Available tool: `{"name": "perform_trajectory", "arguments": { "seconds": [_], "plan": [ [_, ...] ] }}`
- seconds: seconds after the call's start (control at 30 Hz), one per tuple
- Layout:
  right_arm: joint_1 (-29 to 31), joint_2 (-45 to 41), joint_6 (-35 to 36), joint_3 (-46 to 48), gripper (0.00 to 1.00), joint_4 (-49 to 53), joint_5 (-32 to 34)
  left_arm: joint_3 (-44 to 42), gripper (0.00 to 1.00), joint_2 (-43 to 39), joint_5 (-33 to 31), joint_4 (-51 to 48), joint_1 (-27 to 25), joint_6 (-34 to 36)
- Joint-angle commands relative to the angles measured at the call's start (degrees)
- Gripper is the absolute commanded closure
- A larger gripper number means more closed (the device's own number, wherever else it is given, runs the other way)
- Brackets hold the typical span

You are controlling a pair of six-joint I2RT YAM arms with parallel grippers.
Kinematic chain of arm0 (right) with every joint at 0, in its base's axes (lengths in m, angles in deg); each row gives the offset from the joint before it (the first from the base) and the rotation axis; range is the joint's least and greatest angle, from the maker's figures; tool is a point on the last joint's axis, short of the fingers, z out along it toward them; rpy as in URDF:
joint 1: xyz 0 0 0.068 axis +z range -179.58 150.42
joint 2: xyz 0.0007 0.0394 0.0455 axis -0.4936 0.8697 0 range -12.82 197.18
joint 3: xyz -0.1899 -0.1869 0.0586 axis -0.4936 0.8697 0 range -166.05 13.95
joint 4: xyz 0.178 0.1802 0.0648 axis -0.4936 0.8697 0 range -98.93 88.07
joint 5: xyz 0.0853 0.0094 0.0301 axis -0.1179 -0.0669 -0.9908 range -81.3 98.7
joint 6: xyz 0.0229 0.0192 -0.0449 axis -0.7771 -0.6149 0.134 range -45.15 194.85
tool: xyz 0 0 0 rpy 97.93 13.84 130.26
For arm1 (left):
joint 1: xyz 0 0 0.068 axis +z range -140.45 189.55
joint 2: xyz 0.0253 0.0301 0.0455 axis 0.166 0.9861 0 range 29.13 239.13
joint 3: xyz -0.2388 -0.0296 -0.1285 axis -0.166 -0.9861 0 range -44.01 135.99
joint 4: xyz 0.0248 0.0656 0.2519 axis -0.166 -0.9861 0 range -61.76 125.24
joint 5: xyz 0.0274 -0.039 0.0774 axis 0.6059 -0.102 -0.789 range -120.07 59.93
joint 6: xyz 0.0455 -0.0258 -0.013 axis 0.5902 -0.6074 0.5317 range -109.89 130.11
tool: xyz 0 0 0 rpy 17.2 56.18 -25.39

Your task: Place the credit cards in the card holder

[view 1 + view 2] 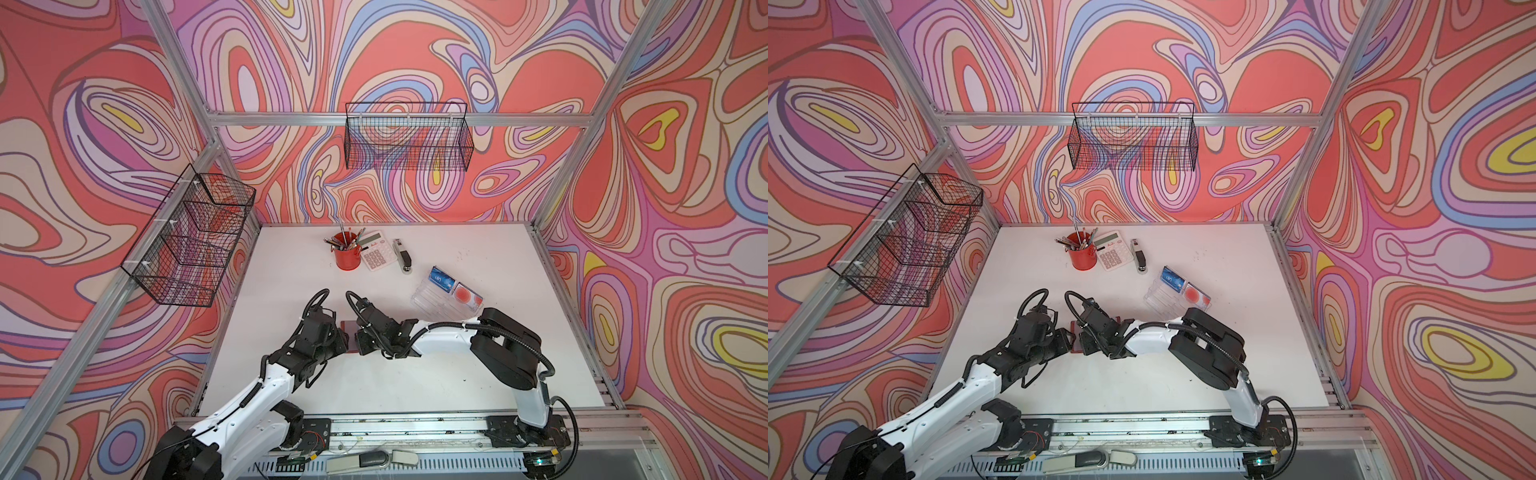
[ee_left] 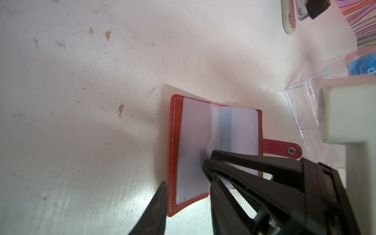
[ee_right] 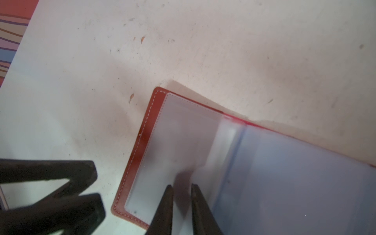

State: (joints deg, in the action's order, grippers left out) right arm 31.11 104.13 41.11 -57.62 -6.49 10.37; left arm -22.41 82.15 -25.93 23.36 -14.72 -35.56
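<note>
Card holder (image 2: 195, 132) lies open on the table (image 2: 81, 101) between both grippers. Left gripper (image 3: 99, 189) apart, empty, just beside its edge; right gripper (image 3: 181, 189) nearly together over a clear sleeve (image 3: 179, 138) — grip undetermined. Credit cards (image 1: 440, 277) sit beyond in the clear tray (image 1: 428, 305) — right arm nearer

Robot lab cell: aluminium frame (image 1: 399, 119), patterned walls (image 1: 83, 124), white table (image 1: 457, 374).

Little that we could read

We found white lettering on the blue card (image 1: 439, 277) (image 1: 1172, 279) in the clear tray (image 1: 430, 306) in both top views, but it was too small to spell out. The left wrist view showed only a white square outline on that card (image 2: 360, 67). The calculator (image 1: 376, 251) (image 1: 1112, 250) bore red print and key marks that we could not read.
</note>
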Motion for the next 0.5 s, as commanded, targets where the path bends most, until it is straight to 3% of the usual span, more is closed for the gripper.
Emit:
{"name": "perform_trajectory", "arguments": {
  "seconds": [0.0,0.13,0.33,0.47],
  "plan": [
    [-0.1,1.9,0.1,-1.5,0.82,1.4,-1.2,-0.6,0.55,-0.4,-1.9,-1.5,0.4,-0.6],
    [-0.1,2.6,0.0,-2.0,0.82,1.8,-1.8,-0.5,0.43,-0.5,-2.3,-1.8,0.4,-0.6],
    [-0.1,-0.3,3.1,-2.8,0.81,3.9,-0.1,-0.3,0.4,-0.7,-2.7,-2.8,0.5,-0.6],
    [-0.2,-11.1,9.6,1.2,0.68,1.7,3.9,0.0,0.32,-3.5,-3.3,-5.7,0.5,-0.5]
  ]
}}
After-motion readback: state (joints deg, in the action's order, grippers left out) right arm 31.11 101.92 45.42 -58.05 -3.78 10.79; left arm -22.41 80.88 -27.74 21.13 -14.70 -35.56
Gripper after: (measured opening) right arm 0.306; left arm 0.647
